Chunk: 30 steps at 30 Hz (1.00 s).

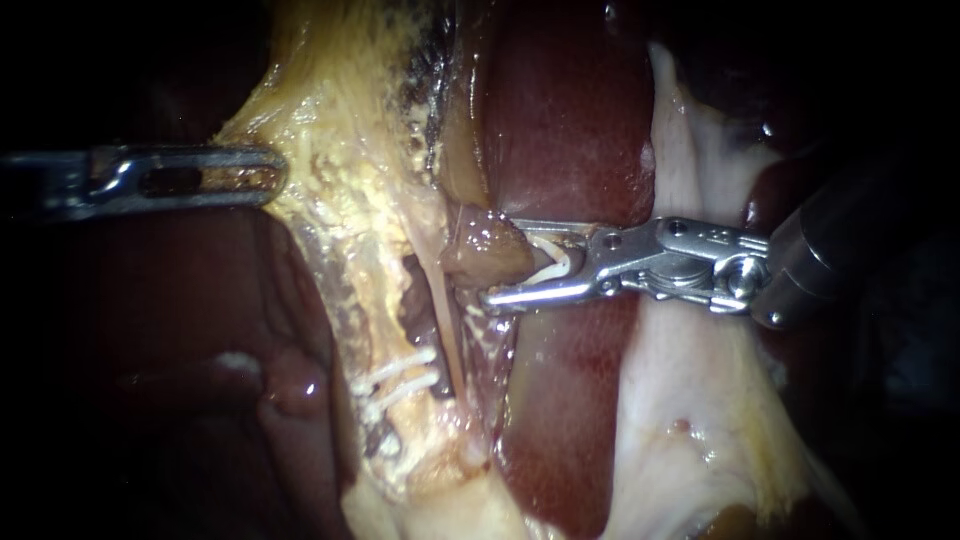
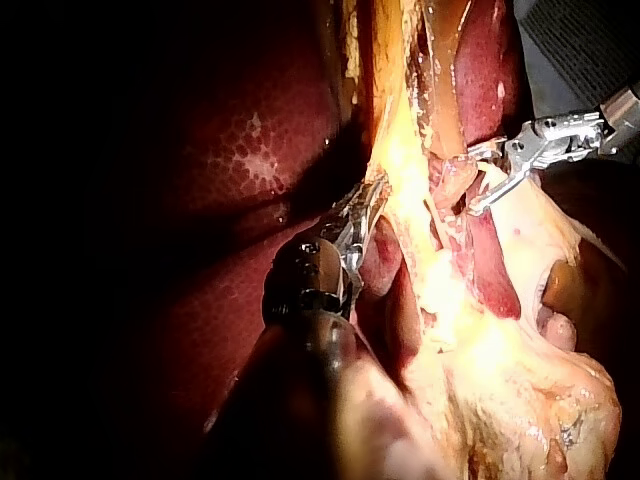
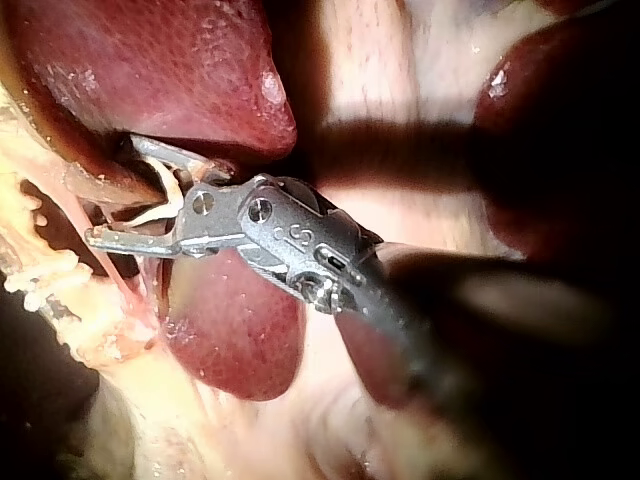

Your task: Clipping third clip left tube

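Note:
My right instrument (image 1: 500, 262) comes in from the right with its jaws open. A white clip (image 1: 556, 260) sits deep between them. The jaws straddle a brown lump of tissue (image 1: 488, 250) just beside a thin pale tube (image 1: 441, 305). Lower on the yellow tissue, two white clips (image 1: 400, 378) lie across the strand. My left instrument (image 1: 265, 178) reaches in from the left, its jaws shut on the edge of the yellow fatty tissue (image 1: 340, 150), holding it taut. In the right wrist view the open jaws (image 3: 112, 190) flank the same strands, with the clips (image 3: 40, 275) under them.
Dark red liver (image 1: 570, 120) lies behind and under the right instrument's jaws. A pale white sheet of tissue (image 1: 680, 400) runs beneath the right instrument's shaft. In the left wrist view my right instrument (image 2: 471, 182) shows beyond the yellow tissue.

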Available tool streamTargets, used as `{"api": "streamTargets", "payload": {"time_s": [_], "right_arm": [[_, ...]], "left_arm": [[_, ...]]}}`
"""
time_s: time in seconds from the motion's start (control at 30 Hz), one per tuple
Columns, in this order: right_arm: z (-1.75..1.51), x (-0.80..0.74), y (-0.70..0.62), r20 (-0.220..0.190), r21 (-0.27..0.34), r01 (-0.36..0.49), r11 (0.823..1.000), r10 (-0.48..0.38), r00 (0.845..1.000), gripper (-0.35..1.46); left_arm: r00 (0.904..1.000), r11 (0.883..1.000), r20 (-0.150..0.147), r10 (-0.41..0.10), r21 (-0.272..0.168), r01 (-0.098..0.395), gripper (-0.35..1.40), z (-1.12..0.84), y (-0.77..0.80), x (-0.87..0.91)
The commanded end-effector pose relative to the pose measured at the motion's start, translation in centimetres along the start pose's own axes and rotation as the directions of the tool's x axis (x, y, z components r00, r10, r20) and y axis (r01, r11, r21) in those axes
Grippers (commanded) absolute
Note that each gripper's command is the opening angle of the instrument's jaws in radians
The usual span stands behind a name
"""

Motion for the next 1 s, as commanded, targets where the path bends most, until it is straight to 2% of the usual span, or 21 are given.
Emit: {"api": "streamTargets", "payload": {"time_s": [0.03,0.33,0.47,0.63,0.73,0.83,1.0], "right_arm": [[0.00,0.00,0.00,0.000,0.000,0.000,1.000,0.000,1.000,0.60],[-0.01,0.01,-0.02,-0.003,0.002,-0.001,1.000,0.001,1.000,0.60],[-0.14,0.11,-0.07,-0.002,0.009,-0.006,1.000,0.006,1.000,0.60],[-0.47,0.39,-0.21,-0.002,0.017,-0.022,1.000,0.022,1.000,0.60],[-0.62,0.68,-0.34,-0.004,0.015,-0.032,0.999,0.032,0.999,0.60],[-0.65,0.90,-0.53,-0.016,0.018,-0.037,0.999,0.037,0.999,0.60],[-0.48,1.10,-0.81,-0.032,0.037,-0.042,0.998,0.043,0.999,0.60]], "left_arm": [[1.0000,1.000,0.000,0.000,0.000,0.000,-0.35,0.00,0.00,0.00],[1.0000,1.000,0.008,-0.004,0.000,0.004,-0.35,-0.08,-0.01,-0.06],[0.9999,1.000,0.010,-0.005,0.000,0.005,-0.35,-0.12,0.01,-0.07],[0.9999,1.000,0.014,-0.007,-0.002,0.007,-0.35,-0.17,0.00,-0.10],[0.9998,1.000,0.019,-0.009,-0.001,0.009,-0.35,-0.20,0.00,-0.12],[0.9998,1.000,0.018,-0.010,-0.001,0.010,-0.35,-0.22,0.01,-0.13],[0.9997,1.000,0.021,-0.011,0.001,0.011,-0.35,-0.24,0.01,-0.13]]}}
